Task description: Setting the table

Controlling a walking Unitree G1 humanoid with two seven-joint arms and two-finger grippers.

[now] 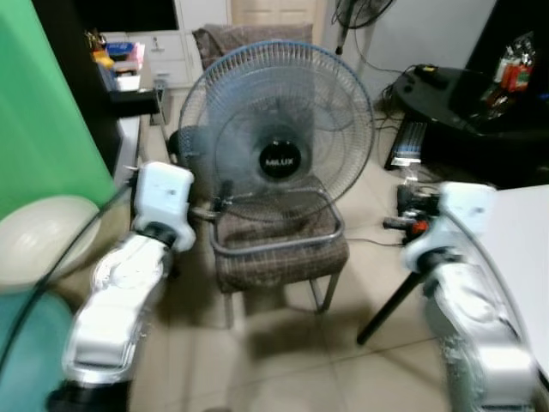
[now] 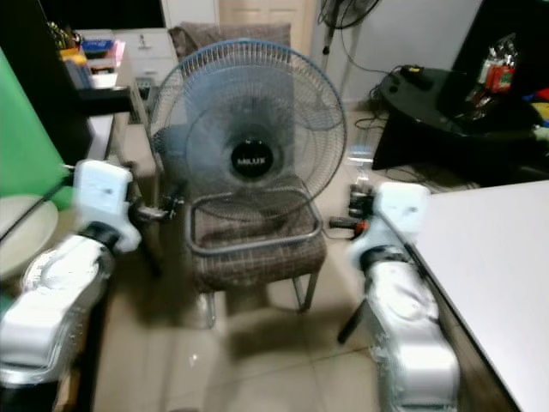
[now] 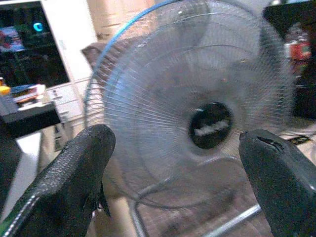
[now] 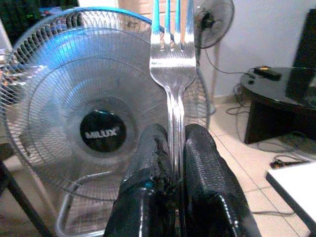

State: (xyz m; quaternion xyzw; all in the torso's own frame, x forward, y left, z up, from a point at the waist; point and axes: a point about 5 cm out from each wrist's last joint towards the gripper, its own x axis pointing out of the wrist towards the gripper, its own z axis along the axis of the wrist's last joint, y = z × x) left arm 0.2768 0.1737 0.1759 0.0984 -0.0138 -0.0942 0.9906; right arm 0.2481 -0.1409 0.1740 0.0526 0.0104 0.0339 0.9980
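The right gripper (image 4: pixel 172 153) is clamped on the handle of a metal fork (image 4: pixel 172 64), which stands upright between its two black fingers with the prongs pointing up, held out in front of a blue-rimmed fan (image 1: pixel 276 129) (its hub reads MILUX) that sits on a checked chair (image 1: pixel 279 249). The left gripper (image 3: pixel 177 173) is held out towards the same fan with its fingers (image 3: pixel 74 182) wide apart and nothing between them. A white table (image 2: pixel 493 257) lies just beside the right arm, and a black desk (image 1: pixel 463 103) stands well behind it.

fans: 2 (image 4: pixel 101 98) (image 4: pixel 213 19) | fork: 1 (image 4: pixel 173 64) | chair: 1 (image 1: pixel 279 245) | claws: 2 (image 3: pixel 182 182) (image 4: pixel 173 163)
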